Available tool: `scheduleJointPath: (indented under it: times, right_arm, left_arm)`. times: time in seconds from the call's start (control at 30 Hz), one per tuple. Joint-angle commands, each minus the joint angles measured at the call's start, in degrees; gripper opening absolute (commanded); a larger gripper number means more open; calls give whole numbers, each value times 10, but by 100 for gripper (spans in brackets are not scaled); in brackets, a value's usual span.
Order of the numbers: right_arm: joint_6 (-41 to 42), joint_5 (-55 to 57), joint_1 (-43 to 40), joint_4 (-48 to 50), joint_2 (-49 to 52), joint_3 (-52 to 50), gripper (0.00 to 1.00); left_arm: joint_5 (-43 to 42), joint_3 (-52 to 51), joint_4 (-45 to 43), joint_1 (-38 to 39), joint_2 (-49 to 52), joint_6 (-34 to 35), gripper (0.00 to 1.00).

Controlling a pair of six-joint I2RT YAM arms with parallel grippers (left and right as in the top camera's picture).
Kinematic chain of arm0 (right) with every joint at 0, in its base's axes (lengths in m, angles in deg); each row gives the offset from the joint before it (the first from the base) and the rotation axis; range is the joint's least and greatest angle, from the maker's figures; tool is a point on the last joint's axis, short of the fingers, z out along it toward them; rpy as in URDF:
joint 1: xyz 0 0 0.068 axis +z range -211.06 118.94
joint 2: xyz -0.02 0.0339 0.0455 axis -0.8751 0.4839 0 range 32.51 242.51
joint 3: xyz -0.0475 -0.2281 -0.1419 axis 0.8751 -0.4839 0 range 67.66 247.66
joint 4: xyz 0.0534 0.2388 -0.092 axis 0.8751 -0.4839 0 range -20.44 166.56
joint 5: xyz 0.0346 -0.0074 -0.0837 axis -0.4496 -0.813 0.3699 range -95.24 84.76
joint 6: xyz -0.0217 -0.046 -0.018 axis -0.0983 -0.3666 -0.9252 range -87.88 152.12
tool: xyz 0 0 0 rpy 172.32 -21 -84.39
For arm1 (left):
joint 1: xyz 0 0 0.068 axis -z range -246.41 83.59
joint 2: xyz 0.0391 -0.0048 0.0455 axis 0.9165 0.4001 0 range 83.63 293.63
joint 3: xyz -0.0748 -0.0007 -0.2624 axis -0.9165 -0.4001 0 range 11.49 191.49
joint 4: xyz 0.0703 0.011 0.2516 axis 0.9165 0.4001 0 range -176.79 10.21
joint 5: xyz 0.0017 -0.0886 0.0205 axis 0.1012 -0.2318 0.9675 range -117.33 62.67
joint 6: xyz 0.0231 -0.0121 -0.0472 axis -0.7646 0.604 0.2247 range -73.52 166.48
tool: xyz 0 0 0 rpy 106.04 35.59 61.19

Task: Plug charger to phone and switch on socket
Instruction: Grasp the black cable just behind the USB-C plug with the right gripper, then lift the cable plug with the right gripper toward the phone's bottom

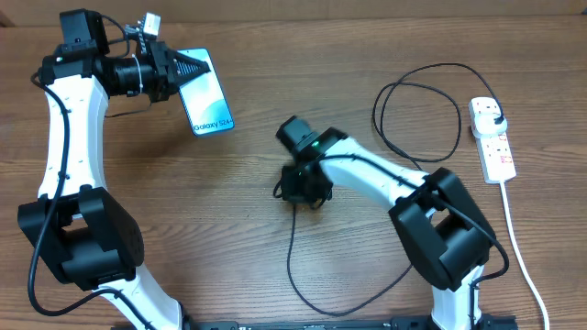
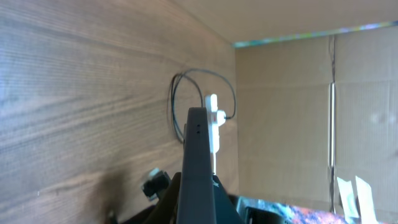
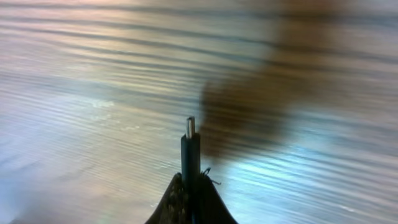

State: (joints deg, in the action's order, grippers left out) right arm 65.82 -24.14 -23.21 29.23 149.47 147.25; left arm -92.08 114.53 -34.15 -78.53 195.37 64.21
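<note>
**Setting.** We see a brown wood-grain laminate table (image 1: 229, 247) filling the overhead view, its grain running from 9 to 3 o'clock. Along the 12 o'clock edge we note a pale tan cardboard panel (image 1: 367, 5) standing as a wall. In the left wrist view this panel occupies the 3 o'clock half, with a vertical crease down it and a thin multicoloured strip (image 2: 311, 34) along its top at 1 o'clock. In the right wrist view we observe soft glare on the blurred tabletop at 9 o'clock and a dark shadow (image 3: 261, 106) toward 1 o'clock.

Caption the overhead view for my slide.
Left gripper holds the phone; right gripper grips the charger; socket lies at far right.
</note>
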Motion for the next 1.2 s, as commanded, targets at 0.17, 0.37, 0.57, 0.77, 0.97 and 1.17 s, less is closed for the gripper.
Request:
scheduleJointPath:
  times: [0.17, 0.37, 0.57, 0.77, 0.97, 1.17]
  right_arm:
    - [-102, -433, -71, 137, -19, 27, 4]
    - [-74, -639, -103, 291, -19, 27, 4]
    - [42, -663, -109, 434, -19, 27, 4]
    - [244, -652, -109, 660, -19, 27, 4]
    - [471, -586, -109, 882, -19, 27, 4]
    - [633, -521, -109, 1008, -19, 27, 4]
  left_arm:
    - [-69, 7, -115, -3, -14, 139, 4]
    - [-97, 7, -195, -2, -14, 203, 4]
    - [-117, 7, -277, -2, -14, 279, 4]
    - [-112, 7, -363, -2, -14, 361, 4]
    - [-88, 7, -451, -1, -14, 461, 4]
    - [-69, 7, -533, 10, -14, 525, 4]
